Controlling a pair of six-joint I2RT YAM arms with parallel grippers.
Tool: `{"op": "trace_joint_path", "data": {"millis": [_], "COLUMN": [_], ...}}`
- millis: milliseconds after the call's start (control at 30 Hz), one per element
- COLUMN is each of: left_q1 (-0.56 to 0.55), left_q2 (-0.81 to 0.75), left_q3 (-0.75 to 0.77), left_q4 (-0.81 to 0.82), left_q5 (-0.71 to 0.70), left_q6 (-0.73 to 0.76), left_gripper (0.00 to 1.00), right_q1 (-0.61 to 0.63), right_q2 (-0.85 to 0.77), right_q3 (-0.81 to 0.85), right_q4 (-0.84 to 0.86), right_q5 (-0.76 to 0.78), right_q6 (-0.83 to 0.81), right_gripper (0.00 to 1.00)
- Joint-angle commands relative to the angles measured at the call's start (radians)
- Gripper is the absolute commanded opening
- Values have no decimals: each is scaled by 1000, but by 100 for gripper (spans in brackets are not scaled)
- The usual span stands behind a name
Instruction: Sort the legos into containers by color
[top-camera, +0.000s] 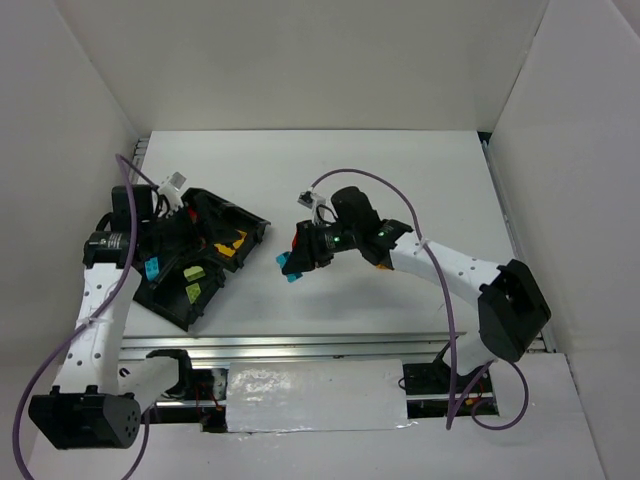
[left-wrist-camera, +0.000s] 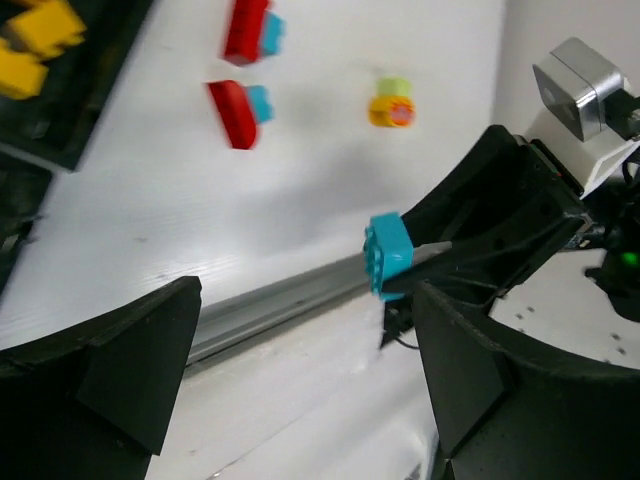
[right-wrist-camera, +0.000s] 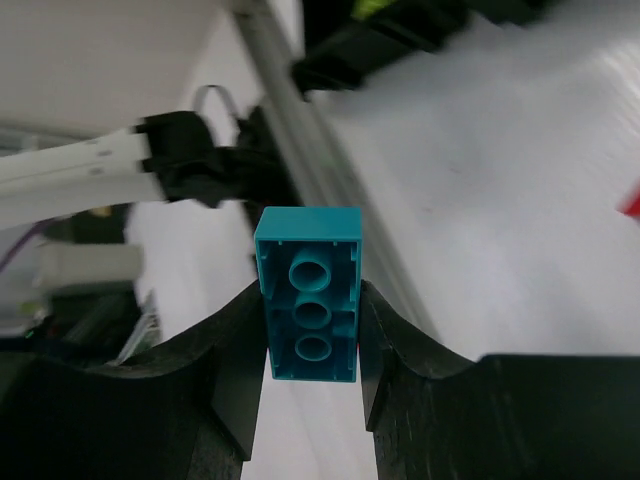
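Note:
My right gripper (right-wrist-camera: 311, 345) is shut on a cyan-blue lego (right-wrist-camera: 308, 300), whose hollow underside faces the camera. In the top view this gripper (top-camera: 298, 262) holds the brick (top-camera: 293, 270) above the table, right of the black tray (top-camera: 255, 228). The tray's containers hold orange-yellow legos (top-camera: 232, 245), lime green legos (top-camera: 193, 278) and a cyan one (top-camera: 152, 268). My left gripper (left-wrist-camera: 300, 390) is open and empty, over the tray (top-camera: 190, 235). The left wrist view shows the held cyan brick (left-wrist-camera: 388, 255), two red-and-cyan brick pairs (left-wrist-camera: 237, 112) (left-wrist-camera: 250, 30) and an orange-and-lime stack (left-wrist-camera: 391, 103) on the table.
White walls enclose the table on three sides. A metal rail (top-camera: 330, 345) runs along the near edge between the arm bases. A red brick (top-camera: 297, 238) lies partly hidden under my right gripper. Purple cables (top-camera: 380, 185) loop off both arms.

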Motion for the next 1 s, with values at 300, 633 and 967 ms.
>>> {"op": "trace_joint_path", "data": {"millis": [300, 633, 967], "left_q1": [-239, -269, -299], "left_q2": [-45, -91, -73], "left_q3": [-156, -216, -196], "left_q4": [621, 820, 904], "left_q5": [357, 449, 462], "left_q6": [-419, -479, -512], "left_gripper": [99, 89, 77], "right_q1": [-12, -33, -35], "right_q2": [-76, -21, -3], "right_q3": [-90, -154, -123], "right_q4": [743, 1234, 1214], "right_q5": [-516, -545, -525], "right_q6": [423, 829, 834], "right_gripper": [0, 1, 1]}}
